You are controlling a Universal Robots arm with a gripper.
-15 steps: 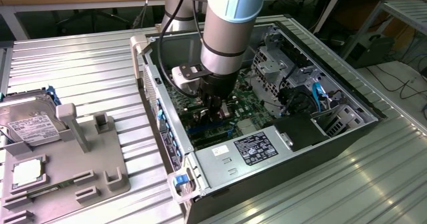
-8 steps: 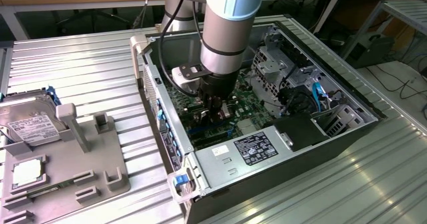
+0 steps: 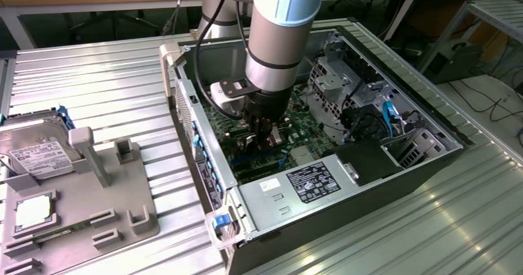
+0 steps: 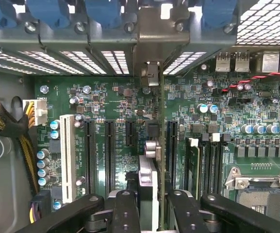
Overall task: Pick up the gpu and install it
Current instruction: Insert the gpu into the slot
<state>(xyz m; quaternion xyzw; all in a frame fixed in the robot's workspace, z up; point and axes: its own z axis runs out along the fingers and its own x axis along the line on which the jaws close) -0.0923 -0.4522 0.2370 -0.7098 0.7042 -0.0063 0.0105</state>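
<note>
Wrist view: gpu between end effector fingers

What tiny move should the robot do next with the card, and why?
Probably a gentle push straight down. The gripper holds the gpu edge-on over the green motherboard, next to the black expansion slots, with its metal bracket up at the case's rear openings. I can't tell whether it is fully seated.

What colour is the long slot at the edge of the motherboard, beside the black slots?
White slot; the wrist view shows it best.
</note>
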